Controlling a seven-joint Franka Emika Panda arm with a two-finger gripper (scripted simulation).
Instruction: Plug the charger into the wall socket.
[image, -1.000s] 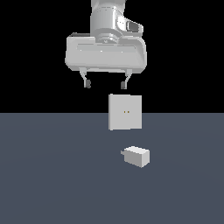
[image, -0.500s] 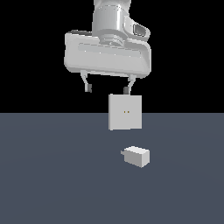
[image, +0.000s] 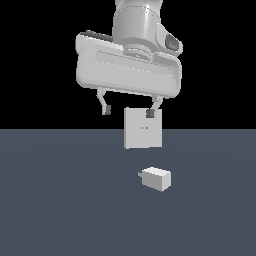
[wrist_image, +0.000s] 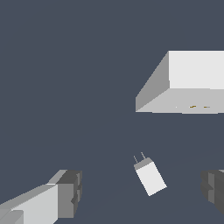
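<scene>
Charger (image: 156, 178) lies loose on the dark worktop (image: 60, 200), its short prongs (wrist_image: 139, 158) pointing off to the left of the wall socket (image: 143, 128), which stands upright just behind it. High above the charger, the end effector (image: 128, 111) hangs with its fingers (image: 105, 108) spread apart, holding nothing.

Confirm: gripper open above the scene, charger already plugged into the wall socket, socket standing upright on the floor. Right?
Not quite. The charger isn't plugged in: it lies on the floor, apart from the wall socket, as the exterior view shows. The wrist view also shows its prongs bare. The rest holds: the gripper is open above, the socket upright.
</scene>
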